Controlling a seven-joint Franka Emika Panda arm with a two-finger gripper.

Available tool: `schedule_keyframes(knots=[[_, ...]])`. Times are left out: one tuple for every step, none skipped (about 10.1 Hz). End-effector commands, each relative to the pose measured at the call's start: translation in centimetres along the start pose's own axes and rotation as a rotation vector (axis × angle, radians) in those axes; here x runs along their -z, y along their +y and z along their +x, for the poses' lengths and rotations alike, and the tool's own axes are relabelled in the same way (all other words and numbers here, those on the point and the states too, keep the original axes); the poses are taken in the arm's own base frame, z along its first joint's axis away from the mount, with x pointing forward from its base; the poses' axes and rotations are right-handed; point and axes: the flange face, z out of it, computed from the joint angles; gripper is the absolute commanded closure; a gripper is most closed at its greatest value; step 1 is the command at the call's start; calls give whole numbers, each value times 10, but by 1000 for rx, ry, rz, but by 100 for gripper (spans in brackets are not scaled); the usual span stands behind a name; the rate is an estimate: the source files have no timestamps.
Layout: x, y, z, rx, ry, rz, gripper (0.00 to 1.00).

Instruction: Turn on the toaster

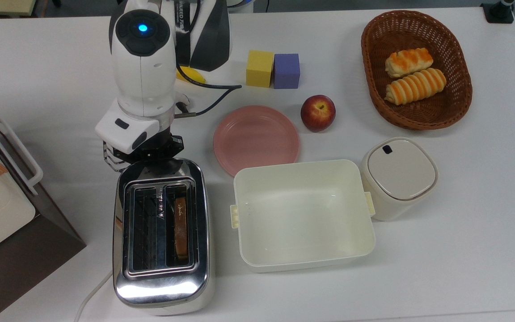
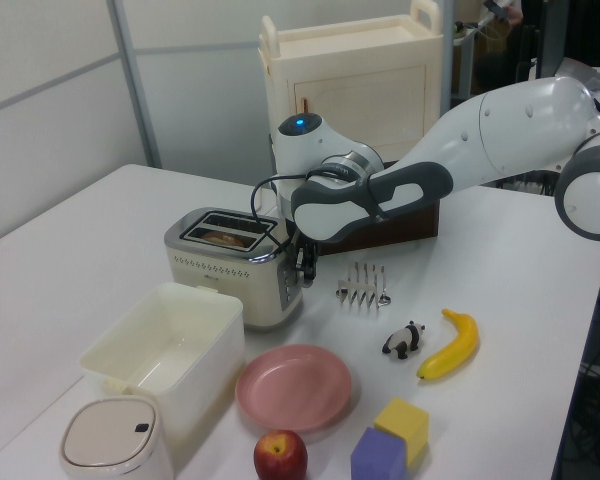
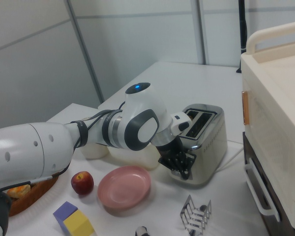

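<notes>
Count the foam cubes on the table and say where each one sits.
2. The yellow cube and the purple cube sit side by side and look to be touching, above the pink plate in the top view, yellow on the top view's left. None look hidden.

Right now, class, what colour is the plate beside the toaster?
Pink; the plate shows best in the top view, right of the chrome toaster.

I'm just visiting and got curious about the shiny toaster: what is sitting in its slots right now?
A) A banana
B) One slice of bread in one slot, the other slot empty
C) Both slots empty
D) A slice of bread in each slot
B: in the top view the toaster holds one slice of bread in the slot on the top view's right, and the other slot is empty.
</notes>
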Motion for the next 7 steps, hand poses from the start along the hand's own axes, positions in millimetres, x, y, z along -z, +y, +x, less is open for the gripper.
schedule_keyframes(knots=[[-14, 0, -5, 7, -12, -9, 100], [9, 4, -5, -8, 11, -17, 100], [35, 8, -6, -18, 38, -30, 100], [70, 11, -13, -30, 21, -35, 100], [98, 11, -18, -35, 15, -40, 100], [123, 12, -25, -45, 11, -37, 100], [152, 12, -36, -58, -2, -34, 100]])
